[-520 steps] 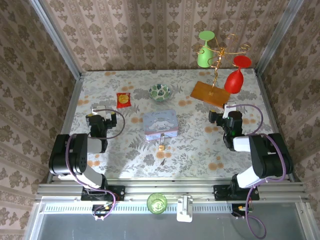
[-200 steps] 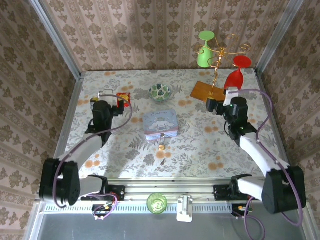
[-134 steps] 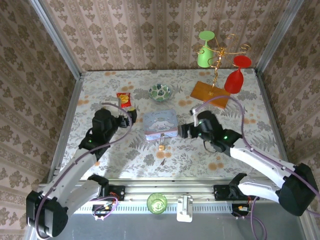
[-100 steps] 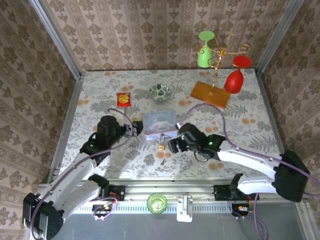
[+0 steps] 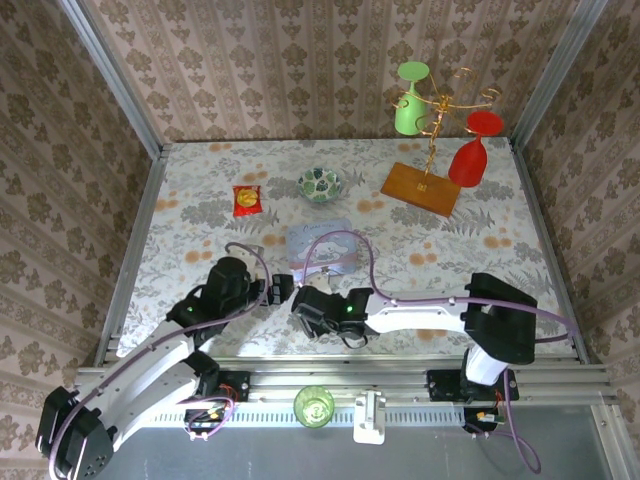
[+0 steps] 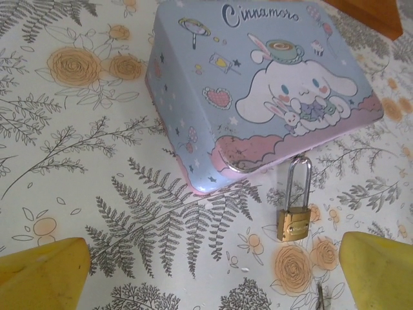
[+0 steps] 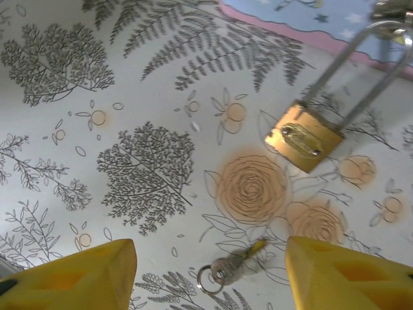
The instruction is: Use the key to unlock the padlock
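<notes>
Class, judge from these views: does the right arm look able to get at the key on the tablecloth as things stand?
Probably yes. The right claw hangs open directly over the key, which lies bare on the cloth, apart from the padlock.

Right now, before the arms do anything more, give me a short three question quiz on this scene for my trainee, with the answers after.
1. True or false: the key is already in the padlock.
2. Where is the padlock? A: on the table, its shackle meeting the edge of the tin. B: on top of the tin. C: gripped by an end effector.
3. Fill in: the left end effector and the right end effector are both ___.
Key: 1 false, the key lies on the table apart from the padlock. 2 A. 3 open.
</notes>
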Available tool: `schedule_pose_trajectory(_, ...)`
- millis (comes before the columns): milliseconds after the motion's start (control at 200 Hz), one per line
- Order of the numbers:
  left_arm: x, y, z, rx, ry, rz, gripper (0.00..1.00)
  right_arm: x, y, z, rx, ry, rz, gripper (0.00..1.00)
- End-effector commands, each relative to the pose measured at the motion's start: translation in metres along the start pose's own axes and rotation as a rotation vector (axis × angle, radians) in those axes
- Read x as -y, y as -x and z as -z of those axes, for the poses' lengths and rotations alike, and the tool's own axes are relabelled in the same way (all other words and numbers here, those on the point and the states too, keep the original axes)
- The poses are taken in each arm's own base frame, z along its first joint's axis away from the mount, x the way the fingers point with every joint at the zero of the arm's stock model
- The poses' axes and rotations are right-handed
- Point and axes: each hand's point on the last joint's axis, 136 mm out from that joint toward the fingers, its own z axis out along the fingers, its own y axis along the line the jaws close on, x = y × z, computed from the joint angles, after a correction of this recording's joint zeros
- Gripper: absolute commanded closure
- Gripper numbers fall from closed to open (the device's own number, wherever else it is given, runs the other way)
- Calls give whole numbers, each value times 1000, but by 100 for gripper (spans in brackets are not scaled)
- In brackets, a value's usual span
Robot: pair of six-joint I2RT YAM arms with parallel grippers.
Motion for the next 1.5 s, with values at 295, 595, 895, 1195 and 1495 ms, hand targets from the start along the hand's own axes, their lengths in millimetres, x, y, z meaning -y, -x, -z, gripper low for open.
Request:
schedule_pose_trajectory(295,7,0,-2,32,-55,55,0,10,-24,-20,-50,-121,-21,56)
schedule_pose_trajectory(595,14,2,-2,49,-84,74,0,26,-41,-29,-105,-215,-14,61)
schedule_pose_trajectory(895,24,7,-3,70,-102,68,0,53,-54,-13,-113,-268,30,65)
schedule_pose_trajectory(1195,33,5,-14,50,-116,61,0,60,-61,-5,-113,-223,14,68)
schedule_pose_trajectory(1495,42,6,-18,43,-132,52,0,60,-71,-14,-76,-137,-68,76)
